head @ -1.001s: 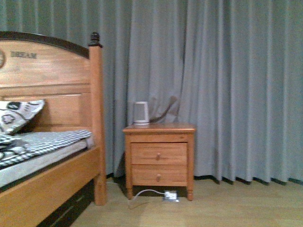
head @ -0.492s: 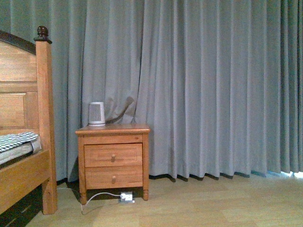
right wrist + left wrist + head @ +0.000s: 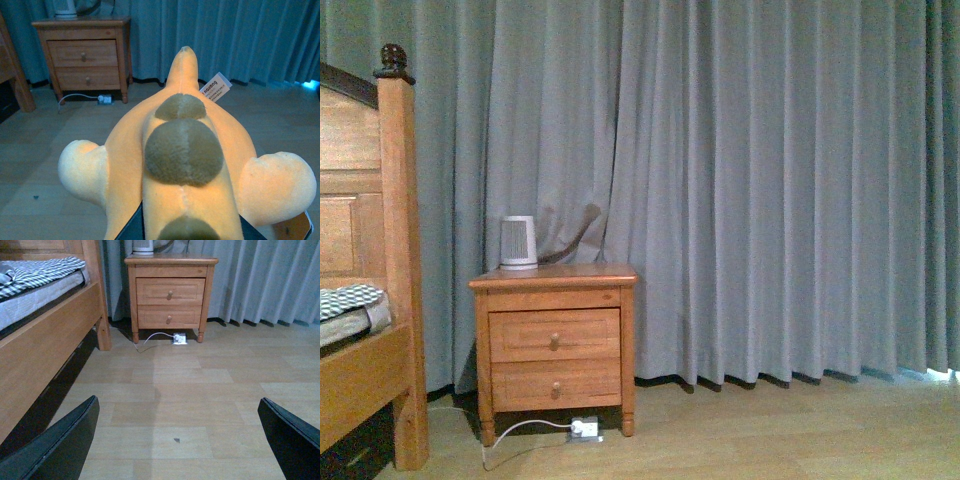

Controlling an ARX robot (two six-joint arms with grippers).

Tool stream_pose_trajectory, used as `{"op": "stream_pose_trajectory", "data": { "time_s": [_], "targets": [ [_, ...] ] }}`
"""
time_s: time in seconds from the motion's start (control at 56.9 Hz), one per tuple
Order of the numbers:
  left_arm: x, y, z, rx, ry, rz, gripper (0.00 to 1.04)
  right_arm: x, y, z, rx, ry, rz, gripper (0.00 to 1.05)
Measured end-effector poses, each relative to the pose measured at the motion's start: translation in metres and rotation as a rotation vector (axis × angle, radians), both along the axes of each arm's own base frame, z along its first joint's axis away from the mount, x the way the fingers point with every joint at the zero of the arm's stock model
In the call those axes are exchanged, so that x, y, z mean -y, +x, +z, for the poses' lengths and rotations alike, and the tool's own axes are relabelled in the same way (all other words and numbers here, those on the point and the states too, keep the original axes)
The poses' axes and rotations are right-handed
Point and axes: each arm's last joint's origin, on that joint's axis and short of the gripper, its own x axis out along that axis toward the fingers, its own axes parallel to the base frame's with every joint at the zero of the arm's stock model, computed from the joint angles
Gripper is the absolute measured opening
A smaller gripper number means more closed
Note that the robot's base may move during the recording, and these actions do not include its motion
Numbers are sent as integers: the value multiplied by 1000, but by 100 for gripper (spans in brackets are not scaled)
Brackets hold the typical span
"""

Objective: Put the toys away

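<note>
An orange-yellow plush animal (image 3: 182,150) with brown patches and a white tag fills the right wrist view. My right gripper (image 3: 185,227) is shut on it, holding it above the wooden floor; only dark finger edges show under the plush. In the left wrist view my left gripper (image 3: 180,440) is open, its two black fingers (image 3: 60,445) wide apart over bare floor with nothing between them. Neither arm nor the toy appears in the front view.
A wooden nightstand (image 3: 555,345) with two drawers stands against grey curtains (image 3: 760,180), a small white heater (image 3: 518,243) on top. A white cable and plug (image 3: 584,429) lie under it. The wooden bed frame (image 3: 390,260) is at the left.
The front view has swung to the right: the bed and pillow slid out to the left, and the nightstand shifted from the middle to the left of the frame.
</note>
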Motion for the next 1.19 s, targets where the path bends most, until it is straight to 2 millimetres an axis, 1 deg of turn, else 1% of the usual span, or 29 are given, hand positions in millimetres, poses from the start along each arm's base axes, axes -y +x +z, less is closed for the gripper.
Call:
{"op": "stream_pose_trajectory", "data": {
  "time_s": [1.194],
  "targets": [
    [0,0,0,0,0,0,99,0,0,0,0,0,0,10]
  ]
}}
